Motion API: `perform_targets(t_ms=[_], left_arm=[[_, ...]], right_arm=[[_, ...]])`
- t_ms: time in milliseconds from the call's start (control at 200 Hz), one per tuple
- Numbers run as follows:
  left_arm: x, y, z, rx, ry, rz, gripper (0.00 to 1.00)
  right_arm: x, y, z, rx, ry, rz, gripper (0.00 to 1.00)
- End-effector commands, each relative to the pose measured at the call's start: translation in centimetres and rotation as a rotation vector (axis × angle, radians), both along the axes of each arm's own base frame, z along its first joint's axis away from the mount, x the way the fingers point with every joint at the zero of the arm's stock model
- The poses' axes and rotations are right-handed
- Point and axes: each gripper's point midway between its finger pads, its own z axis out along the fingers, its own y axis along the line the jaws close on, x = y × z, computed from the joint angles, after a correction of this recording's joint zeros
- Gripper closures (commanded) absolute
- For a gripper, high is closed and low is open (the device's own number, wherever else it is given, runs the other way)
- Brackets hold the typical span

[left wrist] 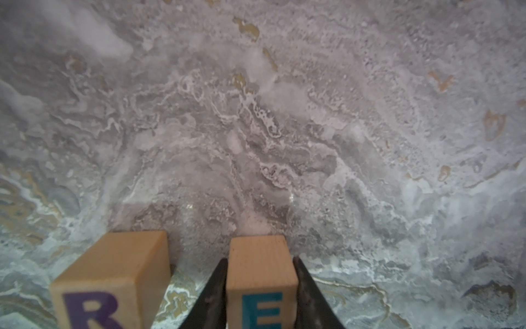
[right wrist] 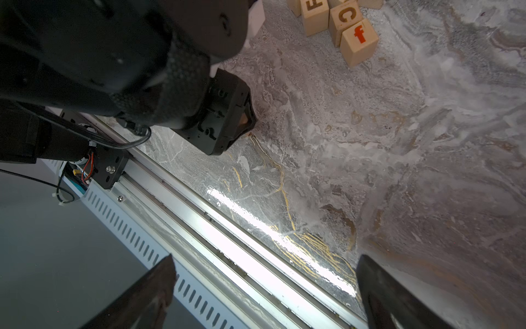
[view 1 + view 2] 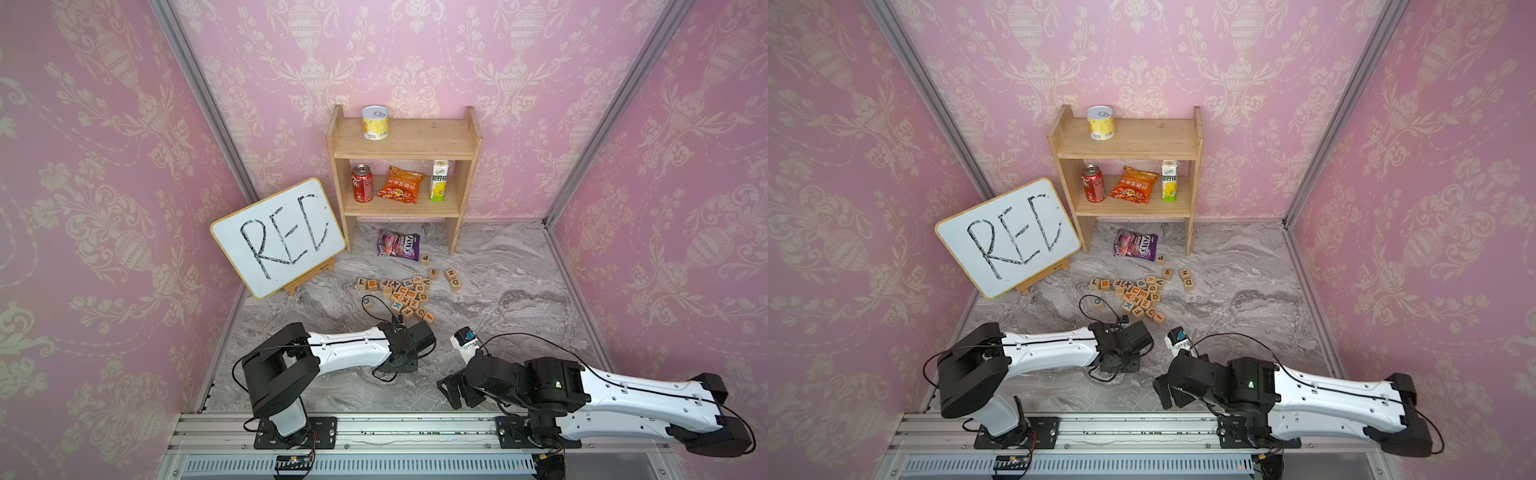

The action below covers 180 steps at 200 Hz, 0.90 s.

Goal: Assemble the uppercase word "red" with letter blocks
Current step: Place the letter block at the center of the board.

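Left wrist: R block (image 1: 111, 282) & E block (image 1: 260, 273) half out-of-frame.

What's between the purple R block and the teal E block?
Left wrist view: bare tabletop and one finger of the left gripper flanking the E block.

R block (image 1: 113, 270) lettered purple, E block (image 1: 260, 270) teal — table (image 1: 256, 128) grey-marbled

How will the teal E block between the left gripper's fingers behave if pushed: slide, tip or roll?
The E block should slide, not roll: a flat-faced cube. It looks wooden, so probably stiff and light. The R block stands close; they may bump.
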Motion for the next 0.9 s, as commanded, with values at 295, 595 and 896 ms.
perform_targets(t_ms=[295, 595, 896], left_arm=[[0.0, 0.1, -0.2, 0.040, 0.000, -0.030, 0.54], [0.5, -0.6, -0.2, 0.051, -0.001, -0.062, 0.49], [1.3, -0.8, 0.0, 0.068, -0.004, -0.086, 0.39]], right_arm=[[0.4, -0.4, -0.1, -0.019, -0.023, -0.023, 0.00], [0.7, -0.1, 0.1, -0.032, -0.034, -0.022, 0.00], [1.4, -0.8, 0.4, -0.032, -0.049, -0.052, 0.00]])
